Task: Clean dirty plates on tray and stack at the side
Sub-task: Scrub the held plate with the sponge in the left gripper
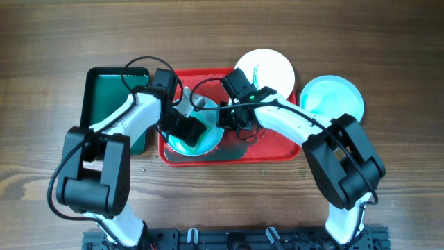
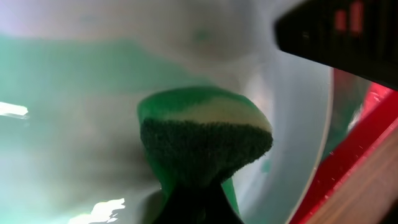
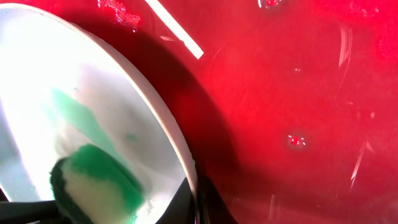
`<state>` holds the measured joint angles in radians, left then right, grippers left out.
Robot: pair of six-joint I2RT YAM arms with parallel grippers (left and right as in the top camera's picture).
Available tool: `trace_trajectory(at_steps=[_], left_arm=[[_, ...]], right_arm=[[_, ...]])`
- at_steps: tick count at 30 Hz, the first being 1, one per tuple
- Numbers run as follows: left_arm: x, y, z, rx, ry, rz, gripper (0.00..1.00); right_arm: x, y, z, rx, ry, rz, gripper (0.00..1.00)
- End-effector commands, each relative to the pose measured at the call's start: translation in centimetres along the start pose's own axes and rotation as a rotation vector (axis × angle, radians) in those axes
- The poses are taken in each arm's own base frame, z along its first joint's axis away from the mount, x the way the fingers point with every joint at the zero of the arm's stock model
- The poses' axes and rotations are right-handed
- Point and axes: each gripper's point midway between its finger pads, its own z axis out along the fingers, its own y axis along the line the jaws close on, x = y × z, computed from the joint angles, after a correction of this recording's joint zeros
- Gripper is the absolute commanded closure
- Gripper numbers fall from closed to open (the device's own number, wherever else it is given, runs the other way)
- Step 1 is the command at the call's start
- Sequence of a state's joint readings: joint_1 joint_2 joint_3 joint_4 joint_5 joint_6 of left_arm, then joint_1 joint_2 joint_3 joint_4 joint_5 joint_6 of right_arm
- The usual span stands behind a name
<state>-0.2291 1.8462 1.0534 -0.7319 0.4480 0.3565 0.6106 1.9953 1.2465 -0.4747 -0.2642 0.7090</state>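
Observation:
One plate stands tilted on the red tray, teal smear on its face. My right gripper is shut on its right rim; the right wrist view shows the fingers pinching the rim of the plate above the tray. My left gripper is shut on a green sponge pressed against the plate's face; the sponge also shows in the right wrist view. A white plate lies on the tray's back right corner. A pale-aqua plate lies right of it.
A smaller dark green tray lies left of the red tray, under my left arm. The red tray's floor is wet with droplets. Its rim shows in the left wrist view, with wood table beyond.

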Motion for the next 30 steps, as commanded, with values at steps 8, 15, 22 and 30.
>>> trace_trajectory(at_steps=[8,15,22,30], left_arm=[[-6.8,9.4,-2.0,-0.497,-0.338,-0.295,0.96],[-3.0,11.4,-2.6,-0.652,-0.263,-0.521,0.96],[-1.8,-4.3,0.9,0.266,-0.079,-0.109,0.96],[-6.8,2.8,0.4,-0.094,-0.286,-0.261,0.96]], right_arm=[[-0.4,0.7,0.2,-0.026,0.001,-0.008,0.96],[-0.5,0.8,0.2,-0.030,-0.002,-0.008,0.96],[-0.5,0.8,0.2,-0.031,-0.002,-0.008,0.96],[-0.4,0.8,0.2,-0.033,0.000,-0.009,0.96]])
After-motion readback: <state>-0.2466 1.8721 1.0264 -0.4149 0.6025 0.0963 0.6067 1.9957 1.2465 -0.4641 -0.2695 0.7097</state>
